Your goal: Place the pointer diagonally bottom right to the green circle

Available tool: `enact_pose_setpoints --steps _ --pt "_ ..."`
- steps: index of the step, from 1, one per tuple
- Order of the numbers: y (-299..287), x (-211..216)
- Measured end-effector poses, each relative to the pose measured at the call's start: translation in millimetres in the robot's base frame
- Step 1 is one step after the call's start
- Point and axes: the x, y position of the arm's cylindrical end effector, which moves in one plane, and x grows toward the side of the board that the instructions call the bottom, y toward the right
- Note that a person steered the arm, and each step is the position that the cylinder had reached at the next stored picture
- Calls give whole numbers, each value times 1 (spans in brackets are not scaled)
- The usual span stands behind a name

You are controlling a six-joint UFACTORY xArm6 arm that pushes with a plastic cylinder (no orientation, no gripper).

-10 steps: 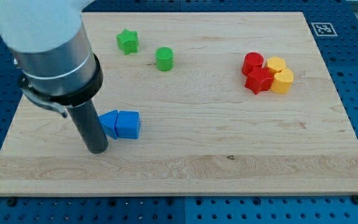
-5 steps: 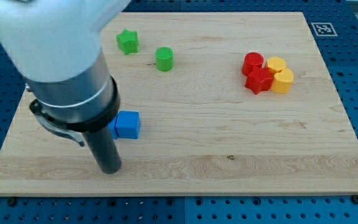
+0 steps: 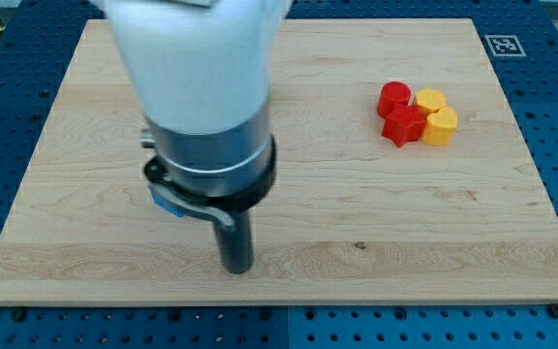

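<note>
My tip (image 3: pixel 236 268) rests on the wooden board (image 3: pixel 376 213) near the view's bottom, left of centre. The arm's wide body covers the area above it. The green circle and the green star are hidden behind the arm. Only a sliver of a blue block (image 3: pixel 166 203) shows at the arm's left edge, up and left of my tip.
A cluster of blocks sits at the view's upper right: a red cylinder (image 3: pixel 392 97), a red star (image 3: pixel 403 125), and two yellow blocks (image 3: pixel 431 100) (image 3: pixel 441 126), all touching. A fiducial marker (image 3: pixel 501 45) is at the board's top right corner.
My tip has moved to the view's right and slightly down along the board. The arm now hides both green blocks and nearly all of the blue blocks.
</note>
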Motion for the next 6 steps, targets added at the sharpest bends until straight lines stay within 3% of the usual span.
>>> enact_pose_setpoints --steps 3,6 --pt "59 -24" --pt "87 -77"
